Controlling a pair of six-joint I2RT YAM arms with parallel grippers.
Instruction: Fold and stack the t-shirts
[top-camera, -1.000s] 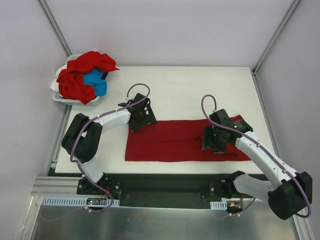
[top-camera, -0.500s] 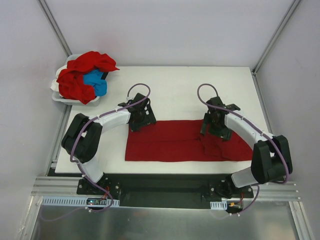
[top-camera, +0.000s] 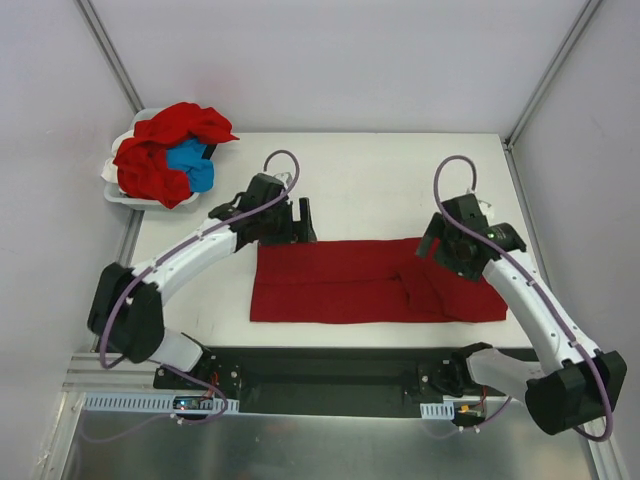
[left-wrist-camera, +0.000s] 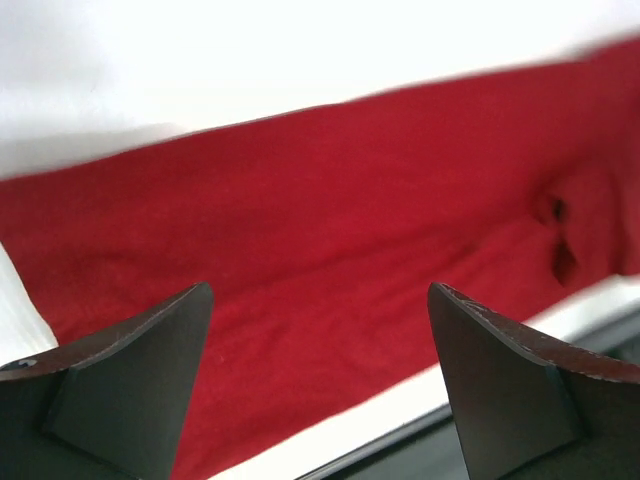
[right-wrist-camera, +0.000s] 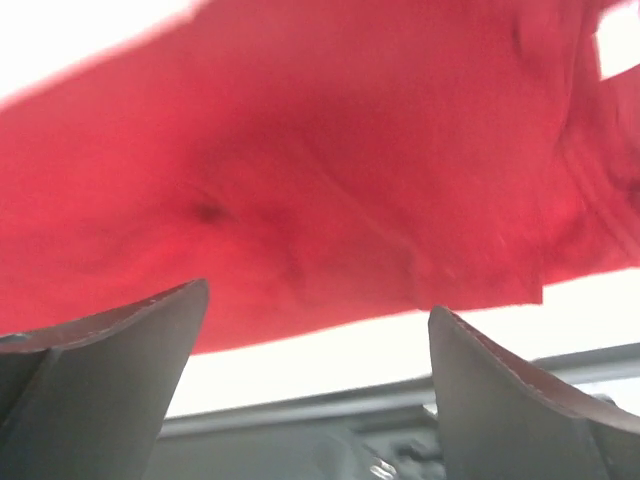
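A deep-red t-shirt (top-camera: 370, 282) lies flat on the white table (top-camera: 380, 180), folded into a long strip running left to right. Its right end is rumpled (top-camera: 445, 292). My left gripper (top-camera: 300, 222) hovers open over the strip's far left corner; in the left wrist view the red cloth (left-wrist-camera: 330, 230) fills the space below my open gripper (left-wrist-camera: 320, 290). My right gripper (top-camera: 452, 258) hangs open above the strip's right part, holding nothing; the right wrist view shows the cloth (right-wrist-camera: 330, 180) under that gripper (right-wrist-camera: 320, 295).
A white bin (top-camera: 112, 185) at the table's far left corner holds crumpled red t-shirts (top-camera: 160, 150) and a bright blue one (top-camera: 190, 165). Metal frame posts rise at both back corners. The black rail (top-camera: 330, 365) runs along the near edge.
My right gripper opened, let go of the cloth and rose, swinging toward the right end. My left gripper lifted slightly off the shirt's far left corner.
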